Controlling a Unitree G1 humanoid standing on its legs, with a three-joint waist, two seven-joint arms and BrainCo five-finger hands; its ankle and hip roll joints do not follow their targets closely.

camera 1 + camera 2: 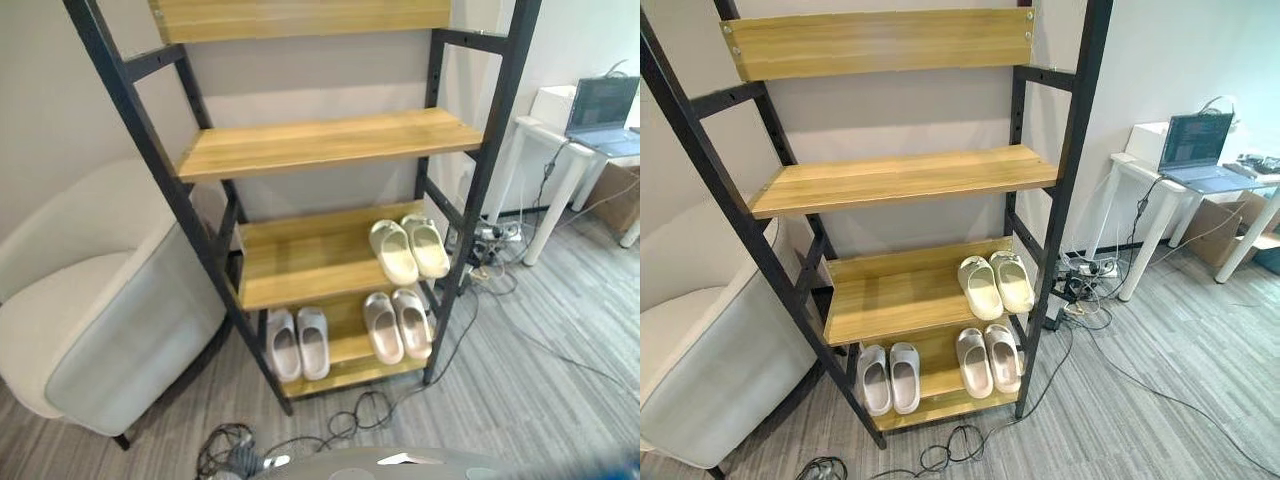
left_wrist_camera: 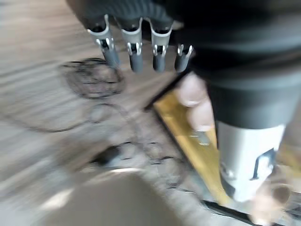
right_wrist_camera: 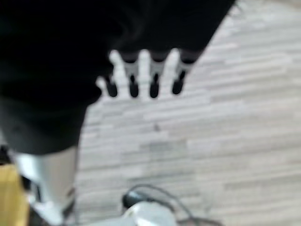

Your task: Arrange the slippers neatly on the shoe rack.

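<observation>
The shoe rack has a black frame and wooden shelves. A cream pair of slippers lies side by side at the right end of the second-lowest shelf. On the lowest shelf a light grey pair lies at the left and a beige pair at the right, toes pointing in. My left hand hangs over the floor by the rack's lowest board, fingers straight and holding nothing. My right hand hangs over the grey floor with its fingers relaxed and empty.
A white armchair stands close to the rack's left side. A white desk with a laptop is at the right, with a power strip and cords below. Black cables lie before the rack.
</observation>
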